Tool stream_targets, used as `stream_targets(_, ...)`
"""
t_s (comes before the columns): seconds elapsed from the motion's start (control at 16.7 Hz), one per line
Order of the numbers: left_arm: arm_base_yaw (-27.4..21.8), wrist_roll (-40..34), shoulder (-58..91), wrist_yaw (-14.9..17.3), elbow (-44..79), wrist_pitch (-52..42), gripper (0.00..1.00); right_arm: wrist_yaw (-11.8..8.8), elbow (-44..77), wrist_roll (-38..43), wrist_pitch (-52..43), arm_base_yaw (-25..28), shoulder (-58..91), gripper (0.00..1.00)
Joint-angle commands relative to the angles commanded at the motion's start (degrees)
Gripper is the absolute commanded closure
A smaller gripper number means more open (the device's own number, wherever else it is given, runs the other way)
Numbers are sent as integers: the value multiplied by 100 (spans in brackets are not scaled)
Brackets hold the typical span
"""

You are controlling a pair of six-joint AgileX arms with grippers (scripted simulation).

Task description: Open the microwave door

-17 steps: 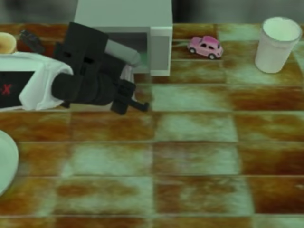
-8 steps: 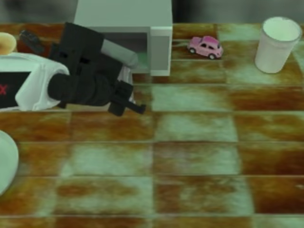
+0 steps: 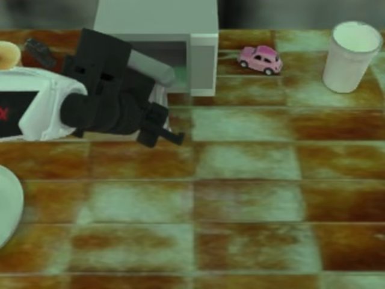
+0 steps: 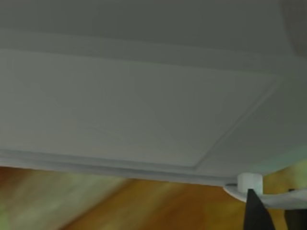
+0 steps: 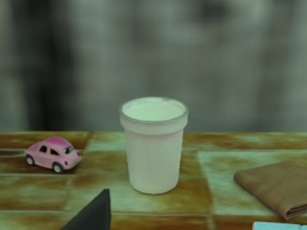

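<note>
The microwave (image 3: 156,18) stands at the back, left of centre, with its greyish-green cavity (image 3: 178,65) showing beside the narrow control strip (image 3: 203,63). The microwave door (image 4: 120,105) is swung out to the left and fills the left wrist view; from above my left arm hides most of it. My left gripper (image 3: 162,131) is just in front of the microwave, its dark fingertips (image 4: 256,213) on either side of the door's white handle (image 4: 249,182). My right gripper (image 5: 96,215) is out of the top view and faces the white cup.
A pink toy car (image 3: 260,59) and a white cup (image 3: 352,56) stand right of the microwave. A folded brown cloth (image 5: 276,187) lies to the right of the cup. A white plate (image 3: 6,205) juts in at the left edge, and a small black object (image 3: 39,51) lies back left.
My left gripper has shifted a little to the left and towards the front since a second ago, the door following it. Over the last half second almost nothing moved.
</note>
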Motion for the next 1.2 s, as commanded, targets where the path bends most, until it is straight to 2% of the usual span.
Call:
stream_targets(0.6,0,0,0,0,0,0,100,0,0,0,0,0,0,0)
stream_targets(1.02,140,319,-97,265,-108,-41,100,0,0,0,0,0,0,0)
stream_targets(1.2,143,324,-98,269,-110,-42,100,0,0,0,0,0,0,0)
